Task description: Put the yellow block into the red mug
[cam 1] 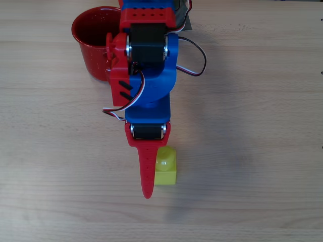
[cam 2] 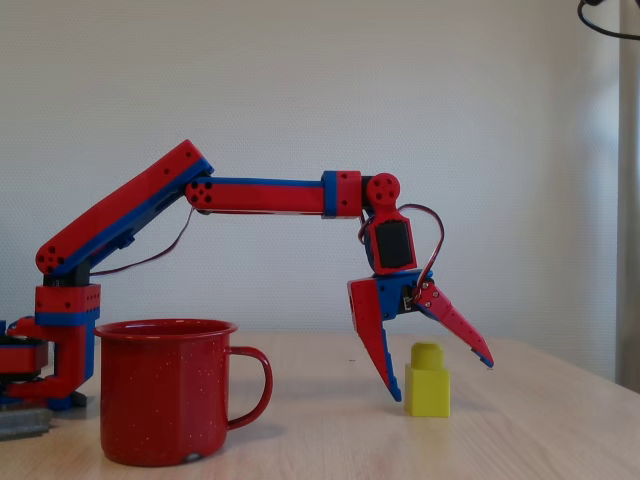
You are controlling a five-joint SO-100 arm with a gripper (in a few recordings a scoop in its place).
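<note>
Light wood-grain table (cam 1: 262, 101), plain white wall (cam 2: 300, 90) behind. Gripper (cam 2: 440, 378) w/ jaws spread wide, straddling yellow block (cam 2: 428, 380) lower centre of fixed view; contact w/ block unclear, prob. none. Red mug (cam 2: 165, 400) lower left, upright, well apart from block.

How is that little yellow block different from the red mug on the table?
The yellow block is far smaller than the red mug. The block is a solid brick with one round stud on top; the mug is hollow, open on top, with a loop handle. The block sits between the open fingers of the gripper; the mug stands near the arm's base. Both stand upright on the wooden table.
</note>
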